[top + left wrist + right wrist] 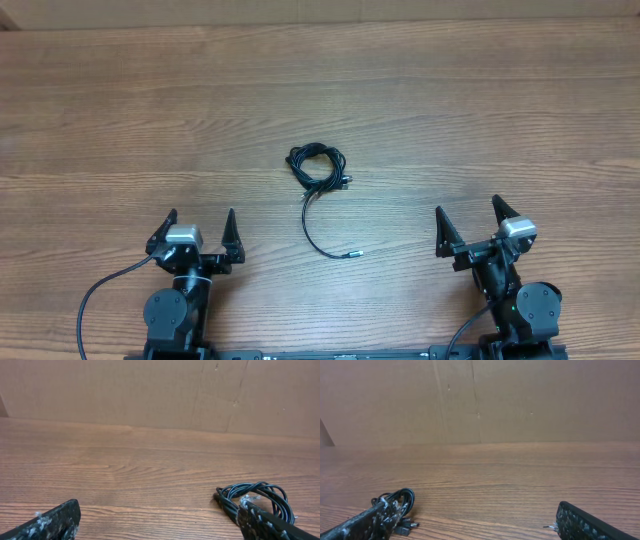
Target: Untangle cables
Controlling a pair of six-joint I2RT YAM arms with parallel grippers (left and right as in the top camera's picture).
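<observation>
The cables (pixel 318 167) lie coiled at the table (pixel 120 100) centre, one plug-tipped tail trailing nearward; left gripper (pixel 200 216) and right gripper (pixel 467 206) stand near, released and empty, flanking the bundle, presumably so each can take one side.

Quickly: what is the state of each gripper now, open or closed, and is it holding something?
Left gripper: open, holding nothing.
Right gripper: open, holding nothing.
The cables lie apart from both.

One cable bundle (pixel 318 166), two arms (pixel 178 300) (pixel 520 295), one table (pixel 110 110)
</observation>
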